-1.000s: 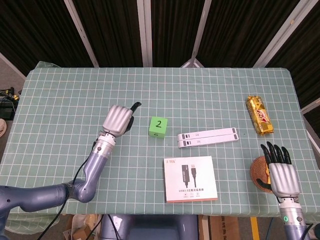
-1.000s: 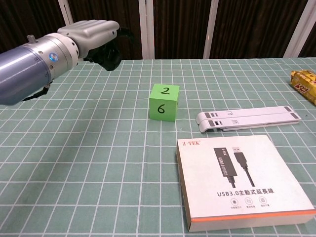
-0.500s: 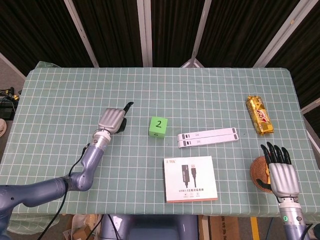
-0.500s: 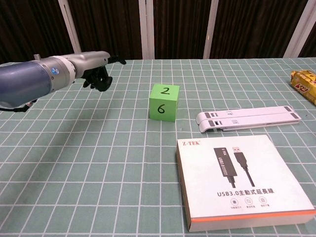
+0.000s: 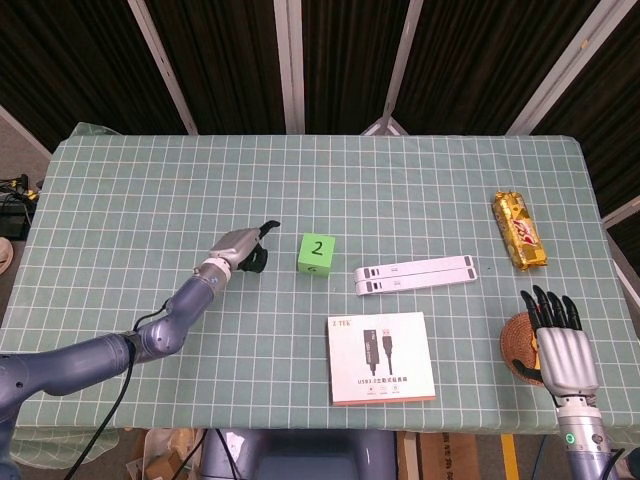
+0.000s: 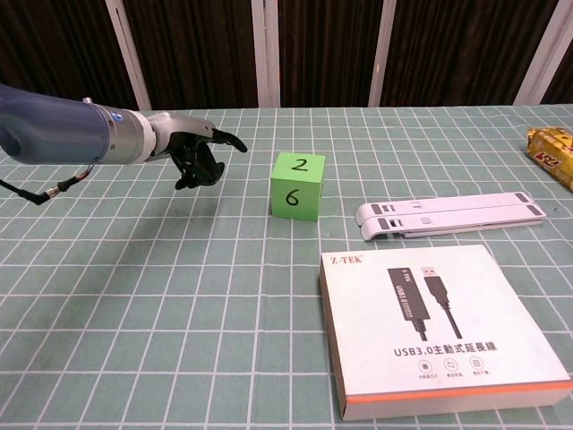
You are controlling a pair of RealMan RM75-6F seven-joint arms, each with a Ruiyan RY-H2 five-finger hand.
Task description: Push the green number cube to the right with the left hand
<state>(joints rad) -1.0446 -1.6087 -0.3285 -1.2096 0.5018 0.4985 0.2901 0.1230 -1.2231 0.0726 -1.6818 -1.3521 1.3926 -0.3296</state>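
The green number cube (image 5: pixel 316 253) (image 6: pixel 298 185) stands on the checked table, showing a 2 on top and a 6 on its near face. My left hand (image 5: pixel 243 250) (image 6: pixel 197 153) hangs low over the table just left of the cube, a small gap apart from it. Its fingers are curled downward, one is stretched toward the cube, and it holds nothing. My right hand (image 5: pixel 562 335) hovers over the table's near right corner with fingers spread, empty; the chest view does not show it.
A white folded stand (image 5: pixel 417 273) (image 6: pixel 452 215) lies right of the cube. A white boxed USB cable (image 5: pixel 381 356) (image 6: pixel 441 326) sits in front of it. A gold snack bar (image 5: pixel 520 231) (image 6: pixel 551 152) lies far right; a brown woven coaster (image 5: pixel 517 344) is under my right hand.
My left hand has dropped toward the table and shifted right, closer to the cube. The cube and my right hand have not moved.
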